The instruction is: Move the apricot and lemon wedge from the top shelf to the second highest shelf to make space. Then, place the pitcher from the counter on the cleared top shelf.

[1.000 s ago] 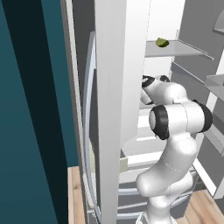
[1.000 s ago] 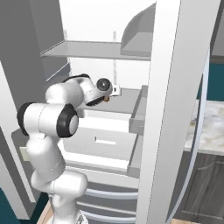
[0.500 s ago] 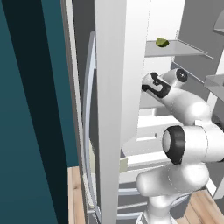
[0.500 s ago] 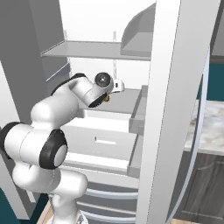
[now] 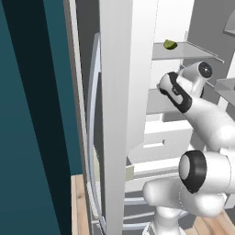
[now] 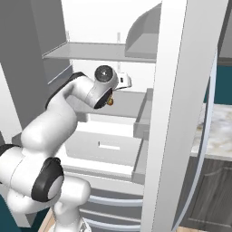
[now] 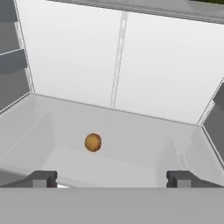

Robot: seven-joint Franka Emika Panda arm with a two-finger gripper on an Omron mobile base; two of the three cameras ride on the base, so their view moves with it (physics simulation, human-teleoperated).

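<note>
Gripper [image 7: 111, 178] jaws spread wide, nothing between them. Small round orange-brown apricot [image 7: 92, 142] sits free on the pale grey second-highest shelf [image 7: 131, 131], ahead of the fingertips [image 7: 41, 178] and a bit toward the left one, apart from both; that part looks done. Next target, I'd judge, is the small yellow-green lemon wedge [image 5: 170, 44]: it lies on the thin grey top shelf [image 5: 193, 51], one level above the hand and toward that shelf's back right corner, so the move is back out, then up. Its long axis can't be read at this size. Wedge is low and curved, so it may slide under a pinch. Room is tight: white fridge post [image 5: 121, 92] at the left, the shelf edge overhead. White-grey marbled counter [image 6: 213, 131] is off to the right, outside the fridge.
</note>
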